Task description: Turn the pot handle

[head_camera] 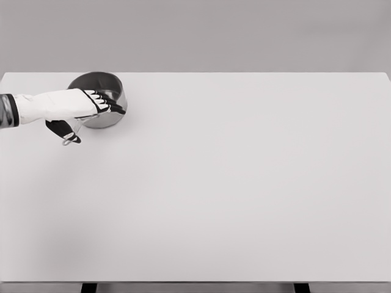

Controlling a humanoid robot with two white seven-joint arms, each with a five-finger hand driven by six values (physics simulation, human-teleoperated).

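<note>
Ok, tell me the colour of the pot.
The pot is dark metallic grey, steel-like; the head view, the only one, shows it under the left hand.

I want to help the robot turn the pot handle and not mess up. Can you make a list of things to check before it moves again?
1. Pot upright on the table: ok.
2. Left hand at the pot, over its near side: ok.
3. Handle in view: ok, its ringed end pokes out below the hand, toward the lower left.
4. Fingers actually gripping the handle: cannot tell, the hand covers it.
5. Room on the table to swing the handle: ok, nothing else stands near.
6. Right hand out of the way: ok, not in view.
</note>
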